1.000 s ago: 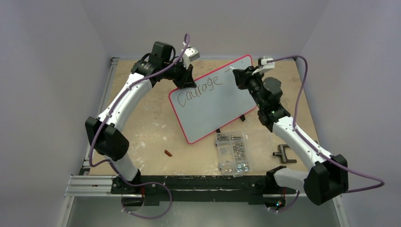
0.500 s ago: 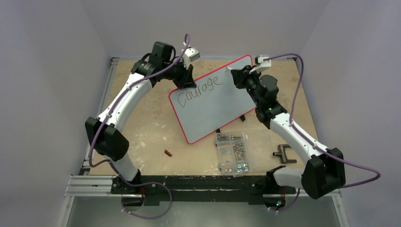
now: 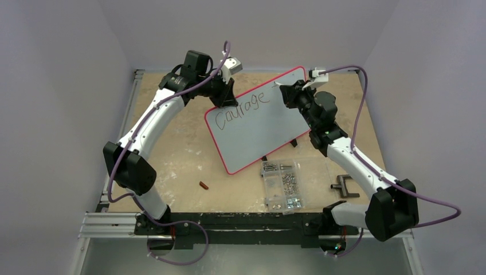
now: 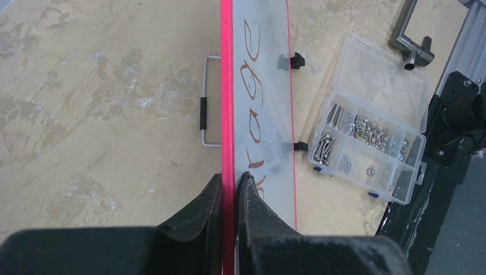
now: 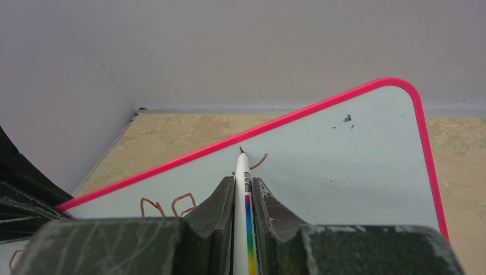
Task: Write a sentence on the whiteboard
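Large white rectangular whiteboard with a pink rim (image 3: pixel 258 123) set diagonally on the far middle of the tan wooden desk (image 3: pixel 172 149), bearing the dark handwritten word "Courage" (image 3: pixel 238 110). Left claw (image 4: pixel 231 177) is clamped on the board's rim. Right claw (image 5: pixel 243 182) is closed around a white marker with a rainbow stripe (image 5: pixel 242 166), whose tip meets the board beside a short curved stroke. A clear plastic compartment box of screws (image 3: pixel 282 184) lies near the board's near edge.

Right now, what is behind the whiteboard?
A wire loop with a black sleeve sticks out past the whiteboard and its pink rim, over the table. The board covers where the loop joins and everything else behind it.
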`<state>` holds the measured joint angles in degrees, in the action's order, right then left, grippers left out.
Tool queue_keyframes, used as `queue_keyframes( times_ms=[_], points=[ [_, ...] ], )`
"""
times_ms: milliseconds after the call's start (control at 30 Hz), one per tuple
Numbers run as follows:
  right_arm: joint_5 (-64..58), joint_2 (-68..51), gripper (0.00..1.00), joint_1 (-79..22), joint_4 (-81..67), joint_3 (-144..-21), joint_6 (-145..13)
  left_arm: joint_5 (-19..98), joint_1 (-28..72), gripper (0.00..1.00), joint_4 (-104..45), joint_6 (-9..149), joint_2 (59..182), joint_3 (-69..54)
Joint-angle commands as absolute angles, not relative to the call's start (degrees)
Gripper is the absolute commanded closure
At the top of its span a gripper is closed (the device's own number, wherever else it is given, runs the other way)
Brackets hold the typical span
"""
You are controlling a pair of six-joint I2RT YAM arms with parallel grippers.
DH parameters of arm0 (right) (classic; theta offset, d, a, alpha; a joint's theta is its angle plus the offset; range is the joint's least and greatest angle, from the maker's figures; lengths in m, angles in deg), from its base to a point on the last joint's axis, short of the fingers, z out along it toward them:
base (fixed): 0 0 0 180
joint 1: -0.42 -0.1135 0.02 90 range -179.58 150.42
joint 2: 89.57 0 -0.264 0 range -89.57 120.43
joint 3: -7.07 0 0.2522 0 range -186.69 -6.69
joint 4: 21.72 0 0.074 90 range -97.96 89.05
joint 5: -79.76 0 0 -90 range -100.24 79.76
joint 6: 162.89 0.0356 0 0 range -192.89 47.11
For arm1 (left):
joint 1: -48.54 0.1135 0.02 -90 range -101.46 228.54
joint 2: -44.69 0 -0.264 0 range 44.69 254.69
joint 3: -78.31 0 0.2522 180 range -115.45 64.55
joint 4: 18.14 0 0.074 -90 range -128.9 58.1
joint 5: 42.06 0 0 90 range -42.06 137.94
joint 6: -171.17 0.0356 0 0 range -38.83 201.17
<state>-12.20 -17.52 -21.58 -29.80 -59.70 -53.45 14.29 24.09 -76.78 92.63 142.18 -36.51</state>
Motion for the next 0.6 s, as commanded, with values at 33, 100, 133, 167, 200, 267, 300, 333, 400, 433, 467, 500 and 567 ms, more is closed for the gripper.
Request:
queue_keyframes(
  times_ms=[33,100,133,167,200,267,300,333,400,433,467,500,567],
  points=[
    [-11.74,-18.84,1.00,-21.44,-30.73,-57.23,-53.39,18.32,23.23,1.00,-81.12,96.91,142.07,-36.83],
    [-11.87,-19.30,1.00,-21.46,-30.57,-56.30,-53.35,18.32,23.20,1.00,-81.05,96.90,142.09,-36.80],
    [-12.04,-19.54,1.00,-21.46,-30.46,-55.70,-53.36,18.35,23.15,1.00,-81.19,96.92,142.08,-36.90],
    [-12.08,-19.79,1.00,-21.45,-30.32,-55.27,-53.37,18.33,23.14,1.00,-81.19,96.90,142.07,-36.88],
    [-12.15,-20.00,1.00,-21.46,-30.16,-54.87,-53.49,18.32,23.14,1.00,-81.18,96.90,142.05,-36.95],
    [-12.16,-20.27,1.00,-21.45,-29.80,-54.16,-53.59,18.45,23.18,1.00,-81.21,96.82,142.03,-36.89],
    [-12.24,-20.53,1.00,-21.46,-29.66,-53.83,-53.63,18.49,23.14,1.00,-81.27,96.81,142.06,-37.03],
    [-12.38,-20.68,1.00,-21.46,-29.66,-53.43,-53.64,18.50,23.09,1.00,-81.34,96.76,142.13,-37.04],
    [-12.56,-21.07,1.00,-21.40,-29.60,-52.88,-53.64,18.42,23.01,1.00,-81.44,96.76,142.22,-37.13],
    [-12.64,-21.16,1.00,-21.40,-29.57,-52.72,-53.63,18.41,22.97,1.00,-81.42,96.85,142.24,-37.19],
    [-12.93,-21.35,1.00,-21.42,-29.38,-52.70,-53.57,18.41,22.99,1.00,-81.45,96.86,142.31,-37.20],
    [-13.41,-21.48,1.00,-21.46,-29.01,-52.80,-53.53,18.41,22.93,1.00,-81.55,96.82,142.33,-37.15],
    [-14.47,-21.67,1.00,-21.44,-28.28,-53.03,-53.58,18.56,22.88,1.00,-81.64,96.83,142.24,-37.20]
  ],
)
